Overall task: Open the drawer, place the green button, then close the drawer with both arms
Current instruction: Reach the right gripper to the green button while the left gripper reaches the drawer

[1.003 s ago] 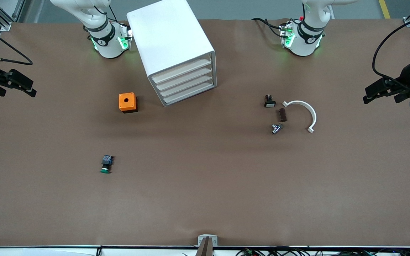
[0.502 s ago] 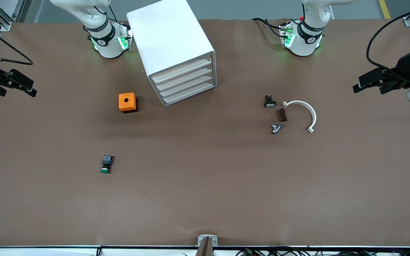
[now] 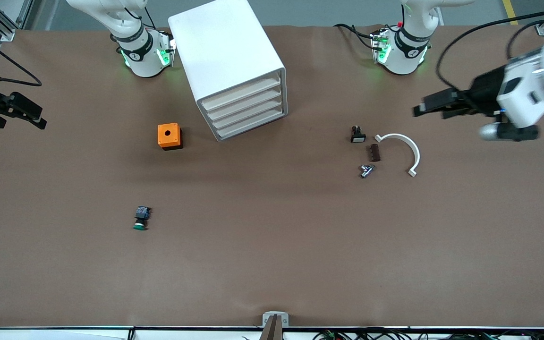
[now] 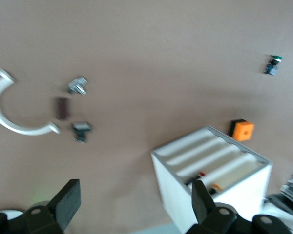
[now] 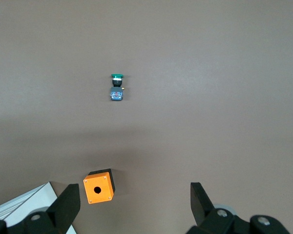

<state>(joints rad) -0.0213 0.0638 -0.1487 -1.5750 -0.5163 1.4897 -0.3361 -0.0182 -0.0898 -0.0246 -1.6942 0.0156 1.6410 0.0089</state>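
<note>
The button, with a green cap and a black-and-blue body, lies on the brown table nearer to the front camera than the orange box. It also shows in the right wrist view and the left wrist view. The white drawer cabinet stands between the arm bases, with its several drawers shut. My left gripper is open and empty, up over the table beside the white arc. My right gripper is open and empty, waiting at the right arm's end of the table.
A black switch with a white face, a small brown piece and a small metal part lie by the white arc. The orange box with a hole also shows in the right wrist view.
My left arm has swung in from its end of the table toward the cabinet and the small parts. The right arm has stayed put. Nothing on the table moved.
</note>
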